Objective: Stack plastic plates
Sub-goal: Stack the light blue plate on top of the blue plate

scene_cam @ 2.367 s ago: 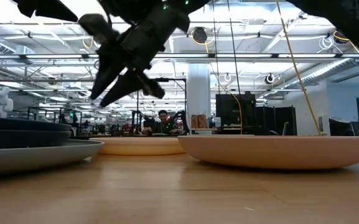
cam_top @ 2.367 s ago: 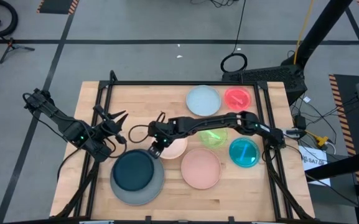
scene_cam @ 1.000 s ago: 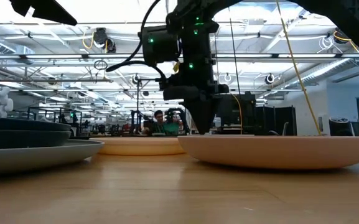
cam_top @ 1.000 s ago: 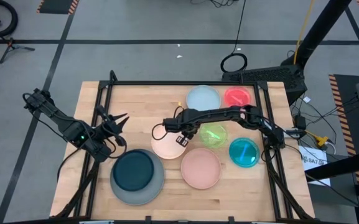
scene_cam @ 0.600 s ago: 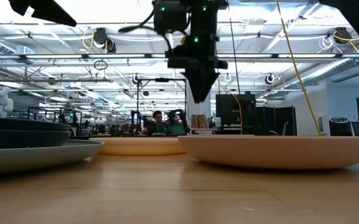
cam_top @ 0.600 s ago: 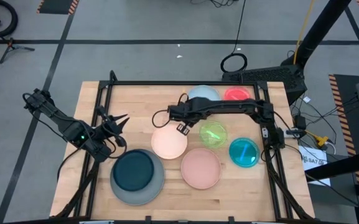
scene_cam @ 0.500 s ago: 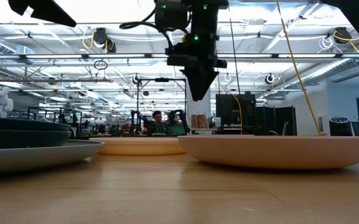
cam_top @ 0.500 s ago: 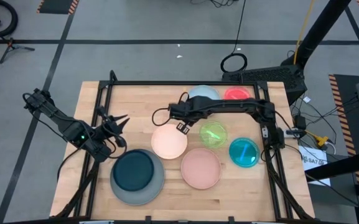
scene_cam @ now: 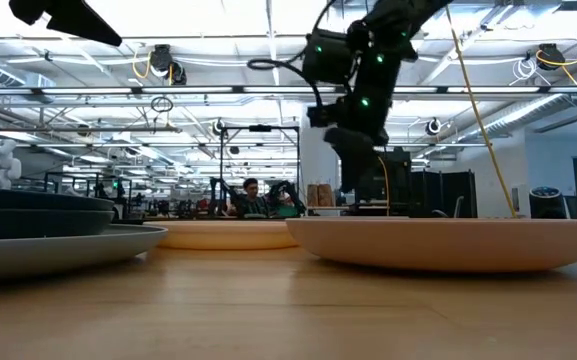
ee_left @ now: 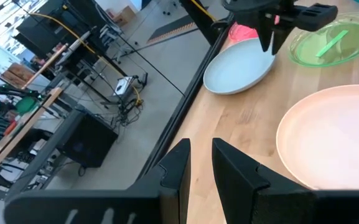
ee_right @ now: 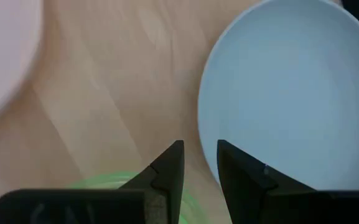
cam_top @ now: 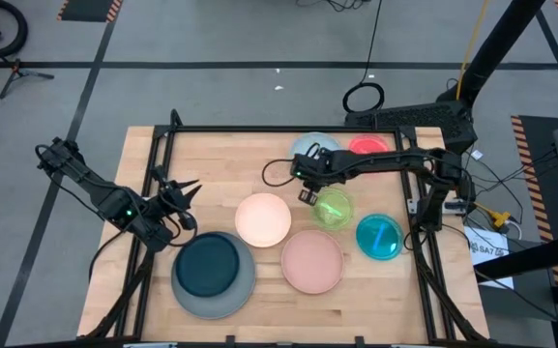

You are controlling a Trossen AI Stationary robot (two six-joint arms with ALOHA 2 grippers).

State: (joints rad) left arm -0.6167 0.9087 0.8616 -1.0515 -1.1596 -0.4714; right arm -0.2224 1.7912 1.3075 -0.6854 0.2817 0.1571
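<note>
My right gripper (cam_top: 308, 191) (ee_right: 199, 152) hovers partly open, pointing down, over the gap between the light blue plate (cam_top: 317, 147) (ee_right: 291, 93) and the green plate (cam_top: 333, 207); it touches neither. The left wrist view shows it (ee_left: 272, 38) above the light blue plate's (ee_left: 238, 65) rim. The cream plate (cam_top: 263, 219), salmon pink plate (cam_top: 311, 261), teal plate (cam_top: 379, 237) and red plate (cam_top: 368, 148) each lie flat on the table. A dark teal plate (cam_top: 207, 266) sits nested in the large grey plate (cam_top: 243, 290). My left gripper (cam_top: 180, 190) (ee_left: 200, 152) waits partly open near the left edge.
A black frame rail (cam_top: 259, 130) runs round the wooden table. In the low view the salmon pink plate (scene_cam: 448, 240) and the grey stack (scene_cam: 38, 235) stand close in front. Bare wood lies between the left gripper and the cream plate (ee_left: 335, 137).
My right gripper has drawn away from above the cream plate, moving toward the table's far right, and now stands lower between the light blue and green plates. Its fingers have stayed partly open. The cream plate now shows whole.
</note>
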